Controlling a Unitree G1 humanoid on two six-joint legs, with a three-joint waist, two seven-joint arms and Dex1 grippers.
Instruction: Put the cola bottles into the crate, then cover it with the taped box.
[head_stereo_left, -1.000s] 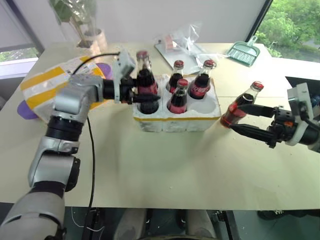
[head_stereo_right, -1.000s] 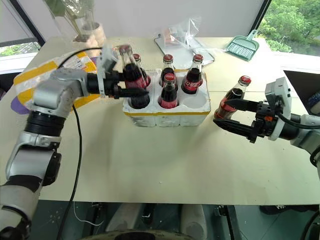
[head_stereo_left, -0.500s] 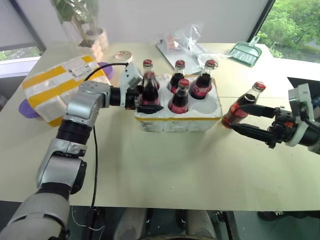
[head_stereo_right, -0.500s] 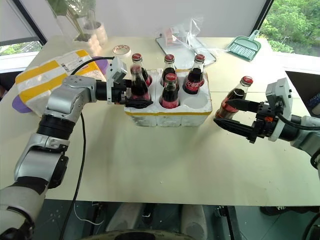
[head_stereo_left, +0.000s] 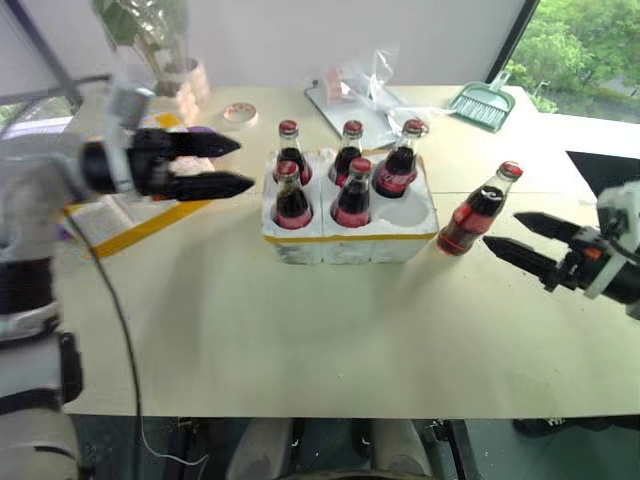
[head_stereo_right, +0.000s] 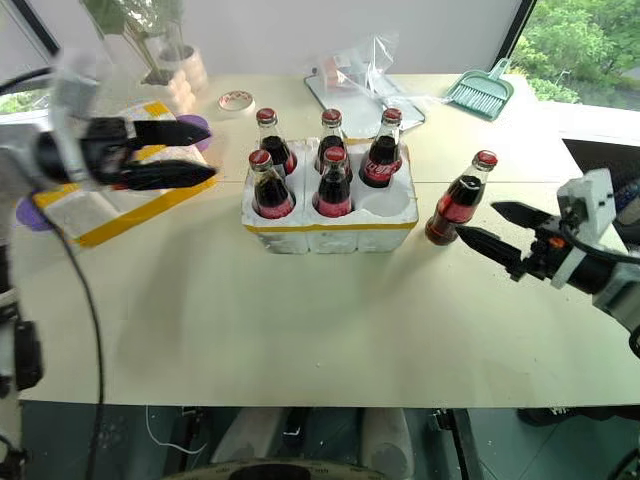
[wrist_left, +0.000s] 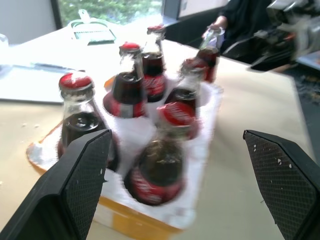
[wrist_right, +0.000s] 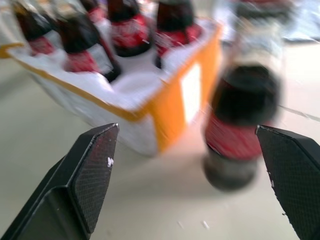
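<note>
Left claw (head_stereo_left: 235, 165) withdrawn, crate (head_stereo_left: 350, 238) holds five cola bottles (head_stereo_left: 292, 197)

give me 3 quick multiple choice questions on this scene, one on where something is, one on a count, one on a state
1. Where is the lone cola bottle?
A. on the table right of the crate
B. in the crate
C. on the taped box

2. How many bottles stand in the crate?
A. three
B. five
C. six

3. How is the left gripper?
A. shut on a bottle
B. open, holding nothing
C. shut on the box

Answers: 1 A, it stands on the tabletop beside the crate; 2 B, one front well is unfilled; 3 B, its fingers are spread, apart from the crate.
</note>
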